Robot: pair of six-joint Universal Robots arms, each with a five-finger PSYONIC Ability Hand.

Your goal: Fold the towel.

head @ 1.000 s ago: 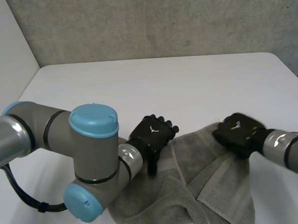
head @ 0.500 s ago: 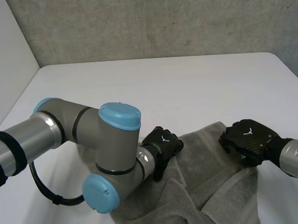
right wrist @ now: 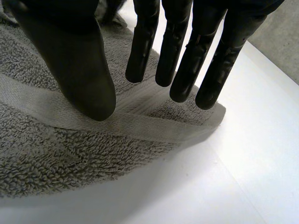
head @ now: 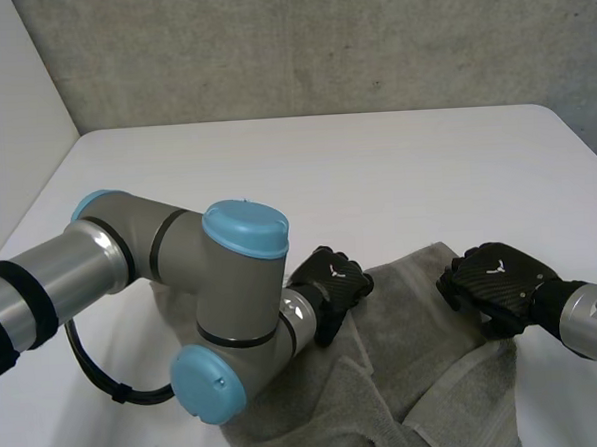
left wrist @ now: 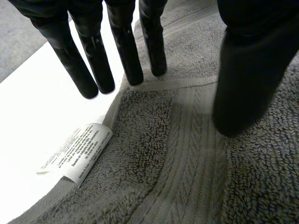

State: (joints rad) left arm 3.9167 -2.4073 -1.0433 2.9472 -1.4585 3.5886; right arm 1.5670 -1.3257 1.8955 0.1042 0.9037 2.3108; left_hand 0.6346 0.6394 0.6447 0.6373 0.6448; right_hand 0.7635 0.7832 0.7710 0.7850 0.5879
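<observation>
A grey towel (head: 427,377) lies rumpled at the table's near side, one part folded over near the right. My left hand (head: 332,282) hovers at its far left edge. In the left wrist view its fingers (left wrist: 93,65) hang straight over the hem, the thumb well apart, and the hand is open. A white care label (left wrist: 77,151) sticks out from the towel (left wrist: 187,163) onto the table. My right hand (head: 492,278) is at the far right corner. Its fingers (right wrist: 177,42) are straight above that corner of the towel (right wrist: 56,149), the thumb spread, open.
The white table (head: 326,172) stretches bare beyond the towel to a grey wall. My left arm's big elbow (head: 242,297) crosses the near left and hides part of the towel. The table's right edge (head: 586,158) runs well away from my right hand.
My left arm swung in and its hand moved right and nearer along the towel's far edge. My right hand drew slightly right and nearer, to the towel's far right corner.
</observation>
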